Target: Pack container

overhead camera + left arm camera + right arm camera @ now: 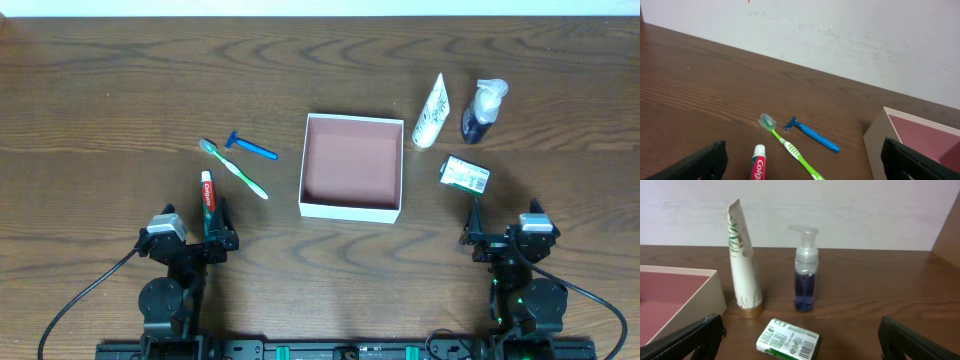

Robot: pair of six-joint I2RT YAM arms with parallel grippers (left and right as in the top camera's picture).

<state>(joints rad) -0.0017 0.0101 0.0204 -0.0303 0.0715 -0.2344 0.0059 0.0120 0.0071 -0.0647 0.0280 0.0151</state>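
Observation:
The container (352, 209), a square white-walled box with a reddish-brown floor, sits mid-table and holds nothing; its corner shows in the left wrist view (880, 135) and the right wrist view (700, 292). Left of it lie a toothpaste tube (208, 199), a green toothbrush (236, 170) and a blue razor (252, 148). Right of it stand a white tube (432, 112) and a blue pump bottle (483, 110), with a green-and-white carton (465, 174) lying flat. My left gripper (205, 240) is open over the near end of the toothpaste. My right gripper (497, 240) is open in front of the carton.
A white wall (840, 35) rises beyond the far edge of the wooden table (100, 100). Both arm bases stand at the near table edge.

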